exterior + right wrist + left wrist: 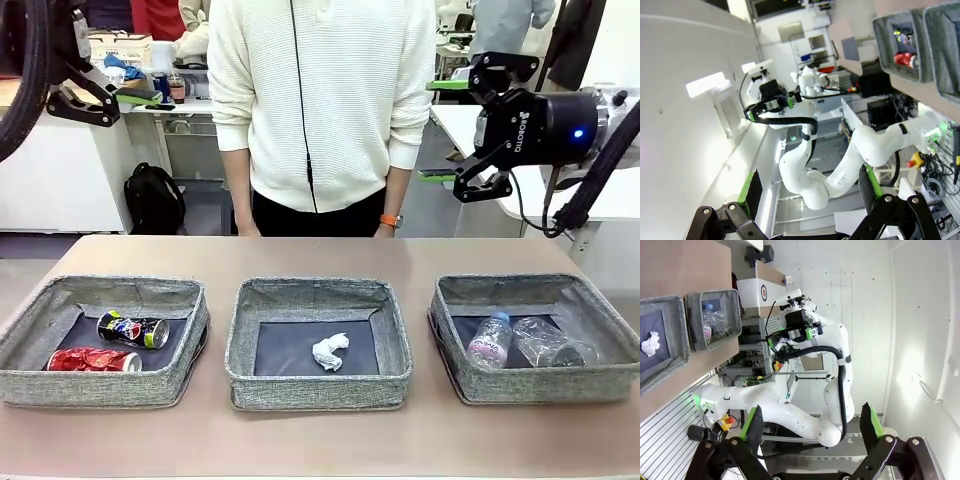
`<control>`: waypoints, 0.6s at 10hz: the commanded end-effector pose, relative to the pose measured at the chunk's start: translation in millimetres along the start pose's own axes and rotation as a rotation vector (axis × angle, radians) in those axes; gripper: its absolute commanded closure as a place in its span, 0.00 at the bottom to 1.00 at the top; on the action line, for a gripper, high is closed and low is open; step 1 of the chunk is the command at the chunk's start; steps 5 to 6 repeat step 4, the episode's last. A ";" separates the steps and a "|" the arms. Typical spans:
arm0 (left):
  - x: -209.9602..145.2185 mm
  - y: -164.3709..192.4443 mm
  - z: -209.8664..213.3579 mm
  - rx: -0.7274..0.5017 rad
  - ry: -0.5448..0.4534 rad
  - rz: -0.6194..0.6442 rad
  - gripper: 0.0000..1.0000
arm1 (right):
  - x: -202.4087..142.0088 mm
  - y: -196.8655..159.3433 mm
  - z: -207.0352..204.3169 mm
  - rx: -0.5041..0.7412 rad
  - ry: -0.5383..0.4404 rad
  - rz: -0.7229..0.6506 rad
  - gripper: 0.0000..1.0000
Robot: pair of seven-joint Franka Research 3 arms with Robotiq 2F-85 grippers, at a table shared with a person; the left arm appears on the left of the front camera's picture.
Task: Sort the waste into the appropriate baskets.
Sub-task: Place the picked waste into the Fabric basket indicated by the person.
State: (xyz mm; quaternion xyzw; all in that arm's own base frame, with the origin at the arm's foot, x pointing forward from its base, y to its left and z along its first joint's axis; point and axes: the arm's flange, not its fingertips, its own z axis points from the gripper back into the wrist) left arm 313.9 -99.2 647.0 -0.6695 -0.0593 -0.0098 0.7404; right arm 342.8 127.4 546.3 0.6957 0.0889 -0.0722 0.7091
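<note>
all the waste sits in the baskets, both arms raised clear of the table.

left claw (125, 95) hangs high with jaws spread and empty; under it the left basket (30, 325) holds the dark blue soda can (132, 329) and the dented red soda can (92, 360) side by side. middle basket (318, 292) has the white paper wad (329, 351). right basket (530, 292) holds the pink-labelled bottle (489, 342) beside the clear bottle (552, 346). right claw (452, 133) is up, wide open, empty, on the table (320, 440)'s right. a person (320, 110) stands behind.
</note>
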 end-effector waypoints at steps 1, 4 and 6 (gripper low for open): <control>-0.7 -1.9 -0.7 -0.016 0.004 -0.006 0.00 | -0.1 2.1 -2.5 0.022 -0.006 0.005 0.00; -0.7 -1.9 -0.7 -0.016 0.004 -0.006 0.00 | -0.1 2.1 -2.5 0.022 -0.006 0.005 0.00; -0.7 -1.9 -0.7 -0.016 0.004 -0.006 0.00 | -0.1 2.1 -2.5 0.022 -0.006 0.005 0.00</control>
